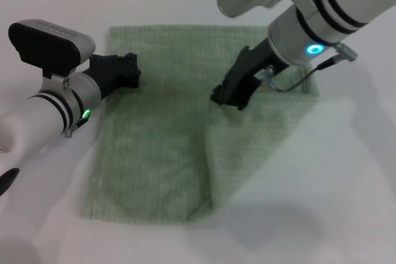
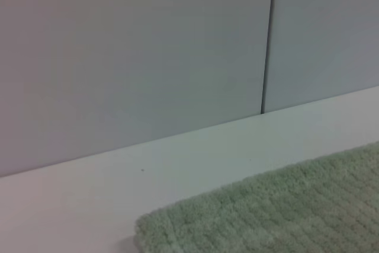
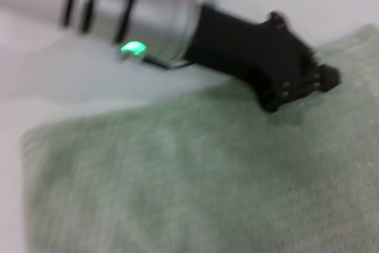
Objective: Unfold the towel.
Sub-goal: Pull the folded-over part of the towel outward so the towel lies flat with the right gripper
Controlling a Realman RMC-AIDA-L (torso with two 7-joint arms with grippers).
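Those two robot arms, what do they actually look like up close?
Both arms are glossy white tubes ringed with thin black bands. Each ends in a matte black, angular gripper: the left gripper and the right gripper. A small green light glows near the left wrist, a blue-green ring on the right. A thin grey cable loops off the right wrist. A black-topped box sits on the left arm.

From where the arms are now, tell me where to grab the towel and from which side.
Grip the towel at the free edge of the folded-over flap, the ridge running down its middle, best at the back corner. Come from the robot's left, sliding a finger under that raised edge, then pull rightward. The right gripper holds the flap's back corner; the left gripper rests on the towel's far left part.
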